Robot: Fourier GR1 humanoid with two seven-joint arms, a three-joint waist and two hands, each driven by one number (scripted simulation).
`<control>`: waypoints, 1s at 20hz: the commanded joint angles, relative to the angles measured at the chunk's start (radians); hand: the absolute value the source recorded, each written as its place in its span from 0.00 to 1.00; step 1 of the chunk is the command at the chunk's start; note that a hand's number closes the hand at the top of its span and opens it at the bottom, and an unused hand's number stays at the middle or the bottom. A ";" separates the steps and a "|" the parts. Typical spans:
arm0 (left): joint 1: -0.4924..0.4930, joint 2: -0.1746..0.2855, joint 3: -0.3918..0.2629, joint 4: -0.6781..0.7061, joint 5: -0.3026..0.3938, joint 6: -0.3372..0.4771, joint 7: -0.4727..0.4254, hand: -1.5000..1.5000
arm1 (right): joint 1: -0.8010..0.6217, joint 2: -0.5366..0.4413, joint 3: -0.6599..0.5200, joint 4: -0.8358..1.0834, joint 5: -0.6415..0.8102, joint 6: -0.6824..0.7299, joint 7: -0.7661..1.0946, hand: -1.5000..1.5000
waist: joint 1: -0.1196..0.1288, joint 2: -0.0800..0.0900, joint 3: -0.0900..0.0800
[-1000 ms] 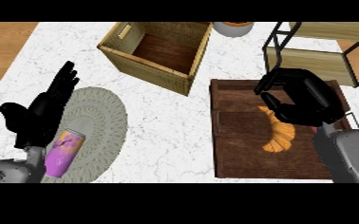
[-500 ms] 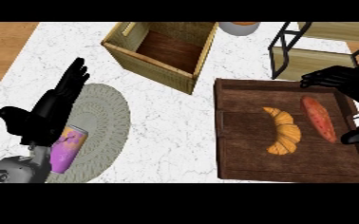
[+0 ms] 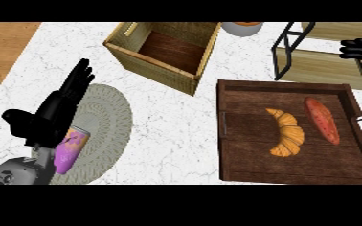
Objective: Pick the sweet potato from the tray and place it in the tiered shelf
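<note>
The reddish sweet potato (image 3: 322,119) lies on the dark wooden tray (image 3: 247,165), at its right side, beside a golden croissant (image 3: 286,133). The tiered shelf (image 3: 311,60), black frame with pale wooden boards, stands just behind the tray at the upper right. Only a bit of my right hand (image 3: 351,48) shows at the right edge, level with the shelf and well clear of the sweet potato. My left hand (image 3: 60,106) rests open at the far left, fingers straight and pointing up, over a round grey mat.
An open wooden box (image 3: 166,52) stands behind the middle of the white marble counter. A purple can (image 3: 71,146) lies on the grey mat (image 3: 106,119) under my left hand. A round grey vessel (image 3: 243,27) sits at the back.
My right hand has moved from above the tray to the right and back toward the shelf, uncovering the sweet potato, which stays on the tray. The left hand barely shifted.
</note>
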 commanded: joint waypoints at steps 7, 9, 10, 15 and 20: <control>0.005 -0.011 0.017 0.034 -0.004 -0.004 -0.023 0.50 | -0.017 -0.042 0.062 -0.071 0.214 0.185 -0.245 0.00 | -0.015 -0.002 -0.002; -0.008 -0.007 0.022 0.040 0.005 -0.019 -0.021 0.50 | -0.029 -0.026 0.106 -0.104 0.281 0.135 -0.253 0.00 | -0.008 0.000 -0.002; 0.017 -0.014 0.005 0.018 -0.013 -0.006 -0.028 0.50 | -0.008 -0.027 0.122 -0.126 0.312 0.122 -0.275 0.00 | -0.010 -0.006 -0.001; 0.018 -0.011 0.014 0.030 -0.005 -0.022 -0.026 0.50 | 0.002 -0.064 0.211 -0.186 0.500 -0.005 -0.383 0.00 | -0.011 -0.004 -0.002; 0.012 0.009 0.027 -0.001 0.007 -0.042 -0.001 0.50 | 0.037 -0.081 0.310 -0.129 0.628 -0.170 -0.557 0.00 | -0.004 -0.005 -0.003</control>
